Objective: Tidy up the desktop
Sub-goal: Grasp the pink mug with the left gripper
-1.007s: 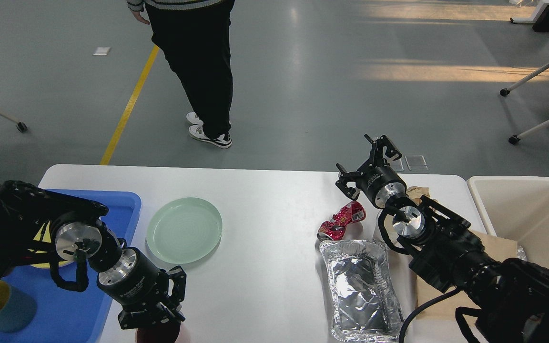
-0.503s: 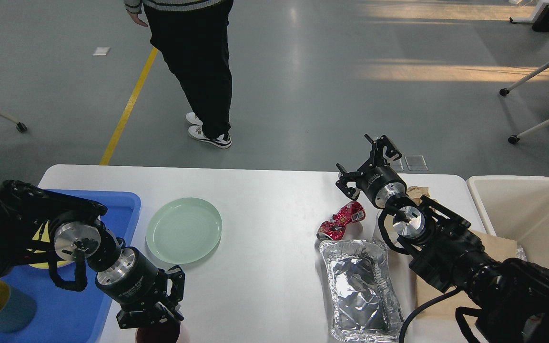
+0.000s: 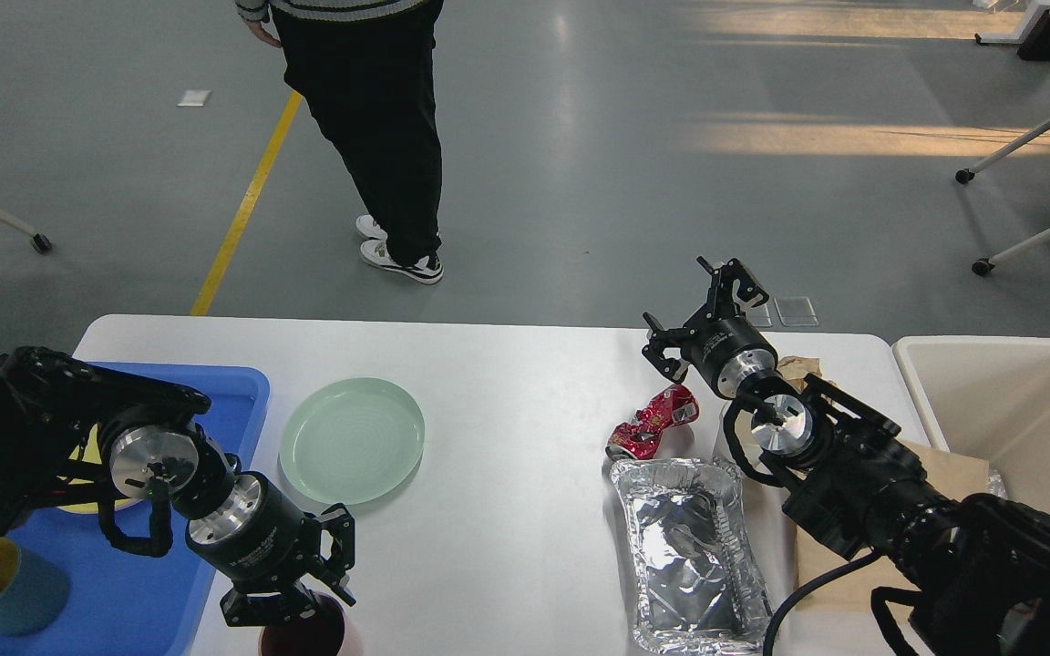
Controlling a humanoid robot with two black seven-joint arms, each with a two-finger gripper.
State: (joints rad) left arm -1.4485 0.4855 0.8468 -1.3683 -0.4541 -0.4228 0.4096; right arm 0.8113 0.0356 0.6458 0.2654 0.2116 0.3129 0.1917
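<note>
Head view: the left gripper (image 3: 293,583) hangs low at the near edge of the desk (image 3: 507,428), its fingers parted around the rim of a dark red cup (image 3: 306,638); contact cannot be told. The right gripper (image 3: 703,314) is raised over the far right of the desk, fingers spread wide and empty. The white desk fills the lower view, bearing a green plate (image 3: 352,440), a crushed red can (image 3: 653,421), a foil tray (image 3: 689,551) and a blue tray (image 3: 138,597). A cream bin (image 3: 1003,410) stands at right; a person (image 3: 370,128) stands on the grey floor.
</note>
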